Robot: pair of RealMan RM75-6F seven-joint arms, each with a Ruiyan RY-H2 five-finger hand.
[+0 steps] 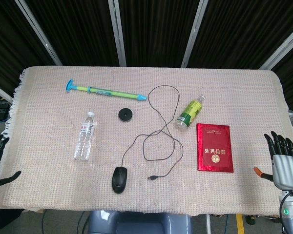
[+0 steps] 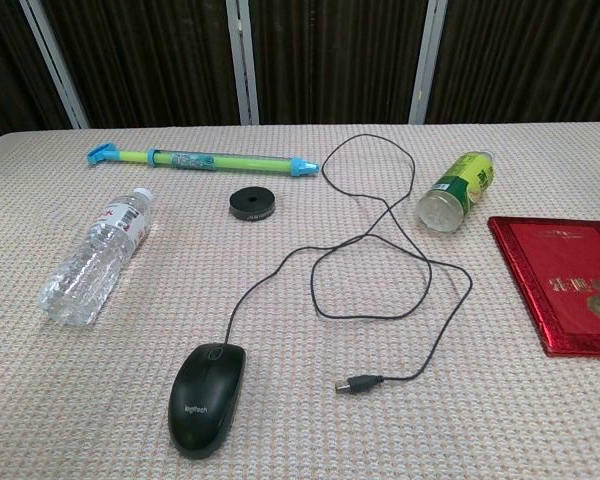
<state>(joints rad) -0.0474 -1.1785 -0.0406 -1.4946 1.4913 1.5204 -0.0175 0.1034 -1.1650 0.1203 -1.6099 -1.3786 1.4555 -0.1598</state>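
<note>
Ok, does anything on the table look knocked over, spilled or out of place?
Nothing spilled. Both bottles lie on their sides: the clear bottle on the left and the green bottle by the red book. The mouse is unplugged, its cable looping loosely across the cloth.

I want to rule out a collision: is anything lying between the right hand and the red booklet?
Nothing visible does. The right hand hangs open above the table, just inside its right edge, and only bare woven cloth separates it from the red booklet.
</note>
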